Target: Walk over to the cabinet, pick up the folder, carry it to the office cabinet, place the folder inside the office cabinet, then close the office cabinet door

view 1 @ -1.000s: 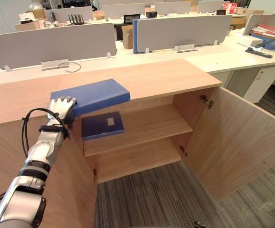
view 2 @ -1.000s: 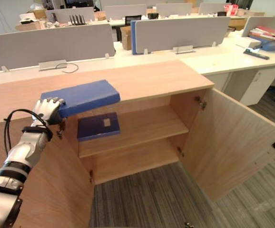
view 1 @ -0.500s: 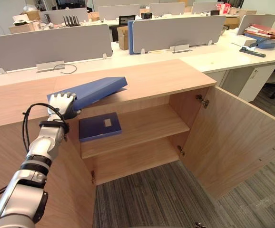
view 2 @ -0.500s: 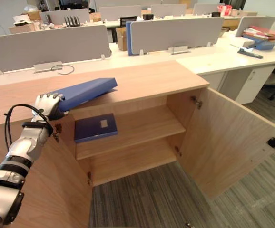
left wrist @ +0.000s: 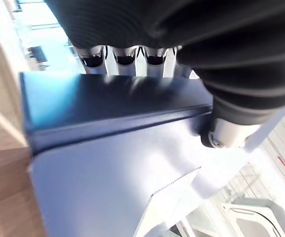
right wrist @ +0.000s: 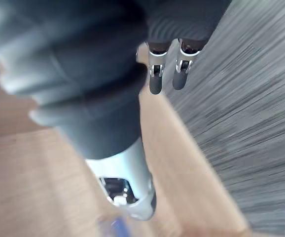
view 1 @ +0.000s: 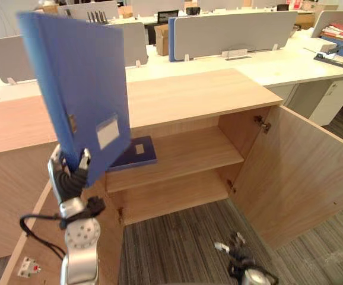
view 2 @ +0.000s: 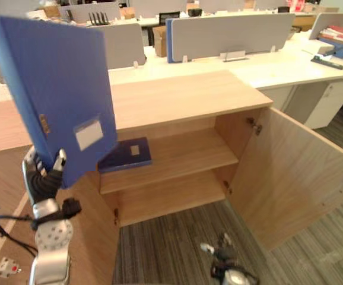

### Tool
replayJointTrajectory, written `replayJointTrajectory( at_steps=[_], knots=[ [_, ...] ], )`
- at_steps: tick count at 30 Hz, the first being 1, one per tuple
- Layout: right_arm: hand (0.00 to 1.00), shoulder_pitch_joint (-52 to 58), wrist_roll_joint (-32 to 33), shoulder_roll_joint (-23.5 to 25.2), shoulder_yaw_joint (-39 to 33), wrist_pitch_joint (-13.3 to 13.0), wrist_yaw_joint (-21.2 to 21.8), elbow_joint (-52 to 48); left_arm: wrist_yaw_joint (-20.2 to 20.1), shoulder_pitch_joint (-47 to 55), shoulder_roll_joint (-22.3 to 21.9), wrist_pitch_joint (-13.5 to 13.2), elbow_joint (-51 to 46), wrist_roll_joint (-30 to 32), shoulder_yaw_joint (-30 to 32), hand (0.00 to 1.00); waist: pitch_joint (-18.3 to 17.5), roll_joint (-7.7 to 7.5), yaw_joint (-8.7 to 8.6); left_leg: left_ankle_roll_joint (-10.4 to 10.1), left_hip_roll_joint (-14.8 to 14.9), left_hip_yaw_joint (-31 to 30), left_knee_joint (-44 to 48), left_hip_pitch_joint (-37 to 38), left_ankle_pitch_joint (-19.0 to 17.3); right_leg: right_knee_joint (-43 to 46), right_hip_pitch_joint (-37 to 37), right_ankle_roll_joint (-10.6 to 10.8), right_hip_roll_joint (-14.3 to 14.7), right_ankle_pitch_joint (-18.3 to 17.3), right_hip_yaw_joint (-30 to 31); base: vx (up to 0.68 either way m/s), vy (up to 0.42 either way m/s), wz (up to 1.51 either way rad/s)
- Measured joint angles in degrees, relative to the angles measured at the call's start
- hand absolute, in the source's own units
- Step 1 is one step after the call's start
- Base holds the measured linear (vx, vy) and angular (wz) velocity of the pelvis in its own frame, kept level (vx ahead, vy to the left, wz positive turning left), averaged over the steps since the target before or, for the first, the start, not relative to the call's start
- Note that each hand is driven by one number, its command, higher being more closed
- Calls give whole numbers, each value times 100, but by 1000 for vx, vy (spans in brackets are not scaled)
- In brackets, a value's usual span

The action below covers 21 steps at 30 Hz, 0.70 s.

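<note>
One large blue rectangular folder stands upright, its lower edge pinched by my left hand, in front of the open light-wood cabinet, whose upper shelf bears a dark blue flat folder; my right hand hangs low over grey carpet, fingers relaxed.
</note>
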Motion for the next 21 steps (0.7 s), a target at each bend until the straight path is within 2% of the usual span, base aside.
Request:
replayJointTrajectory(
  at_steps=[2,8,14,16,21],
  knots=[
    [0,110,175,73,150,-96,153,-865,-205,338,-27,-70,-170,-737,13,100,16,-20,20,21,22,1,19,-5,-27,-3,13,-5,19,-3,1,-104,-10,-1],
    [0,55,846,127,166,-339,471,-2342,-793,610,-252,-373,-684,-2032,-7,100,17,-25,58,-12,42,-21,38,-95,-18,22,-65,-7,46,-3,-1,-26,-5,-1],
    [0,-745,1186,-40,544,-359,572,-2650,-1087,562,-288,-428,-772,-2266,-119,100,36,-58,69,-14,28,-89,44,-112,-8,29,-79,-12,49,-7,-46,26,-2,5],
    [0,-1103,1378,-117,632,-340,619,-2651,-1130,455,-290,-428,-771,-2275,-215,100,54,-86,139,-4,17,-137,44,-115,-1,29,-61,-16,51,-12,-94,-13,-2,12],
    [0,-1998,2378,-632,1035,-187,677,-2438,-1200,379,-185,-427,-764,-2405,-396,100,78,-124,231,38,-19,-215,43,-119,27,30,-32,-20,19,-15,-153,-40,17,7]
  ],
)
